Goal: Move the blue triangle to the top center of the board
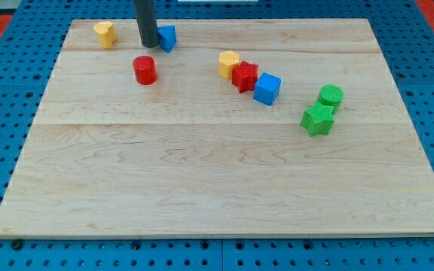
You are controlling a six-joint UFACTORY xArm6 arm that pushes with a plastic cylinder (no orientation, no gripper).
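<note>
Nearest the view's bottom the wooden board (202, 188) carries nothing; farther up sit a green star (317, 119) and green cylinder (330, 95), then a blue cube (267, 88), red star (244, 76) and yellow block (228, 64) in a touching row, a red cylinder (145, 69); at the top-left, my tip (148, 45), a bare rod with no claw and holding nothing, presses the blue triangle (167, 38) from its left, a yellow block (105, 33) beyond; an off-centre push could spin the triangle off the top edge.

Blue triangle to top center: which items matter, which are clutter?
In play: blue triangle; my tip, touching its left side; board.

Clutter: yellow block, red cylinder, yellow block, red block, blue cube, green cylinder, green block.
</note>
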